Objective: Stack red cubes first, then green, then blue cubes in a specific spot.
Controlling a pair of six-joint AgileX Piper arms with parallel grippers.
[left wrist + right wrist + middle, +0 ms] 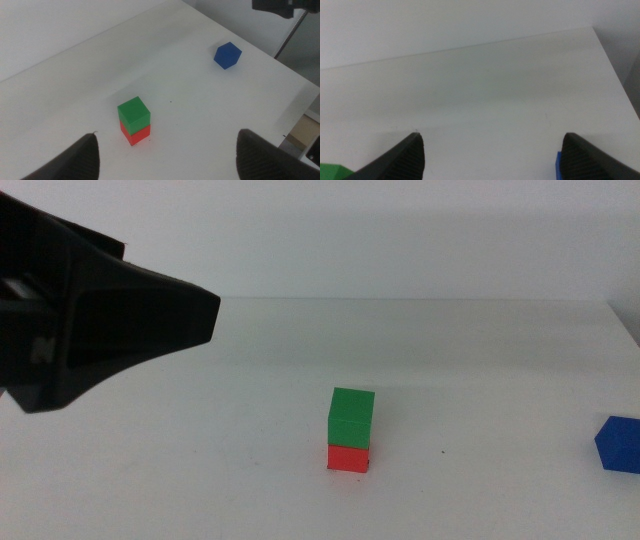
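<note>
Bench (pixel 480 360): plain white, matte, pale wall behind. Left gripper (pixel 167 155) raised at 9 o'clock of middle view, fingers (pixel 75 160) spread wide, empty. Right gripper (pixel 492 157) fingers wide, empty. Green cube (pixel 351 418) sits squarely on red cube (pixel 348 458), centre. Blue cube (pixel 620 444) alone, 3 o'clock, well apart.

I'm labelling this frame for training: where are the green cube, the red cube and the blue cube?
green cube (pixel 352 405), middle view, on its front face.
red cube (pixel 348 458), middle view, on its front face, under the green one.
blue cube (pixel 227 54), left wrist view, near its centre.
</note>
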